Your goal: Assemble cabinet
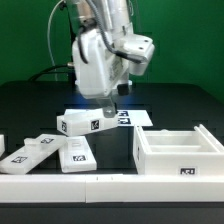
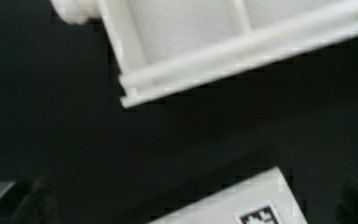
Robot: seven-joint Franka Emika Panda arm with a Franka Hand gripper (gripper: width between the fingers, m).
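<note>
Lying at the exterior view's far left, a small white piece (image 1: 3,146) is cut off by the picture's edge on the black bench (image 1: 40,100). Just right of it lies a long white panel (image 1: 27,156) with a square tag on its upper face. Beside that lies a shorter panel (image 1: 75,153), also flat and tag up. Both are near the white rail (image 1: 100,186) that edges the front of the bench.

Further back, near the middle, a third panel (image 1: 80,122) lies flat with a tag showing. The white arm (image 1: 95,60) reaches down over it, and the tool (image 1: 109,102) hangs at this panel's right end. I cannot tell whether it touches the panel. The fingers are small here, but they are spread.

Just right of the tool, the marker board (image 1: 135,118) lies flat on the bench. At the exterior view's right stands the cabinet body (image 1: 180,150), a white box with its opening facing up and a tag on its front wall. It is well apart from the tool. The cabinet is thus in loose parts, with the panels to the left and middle and the body to the right.

The wrist view is blurred. A white ribbed part (image 2: 194,40) crosses it at a tilt over the black bench, and a white tagged corner (image 2: 265,205) shows apart from it. I cannot tell which pieces these are.
</note>
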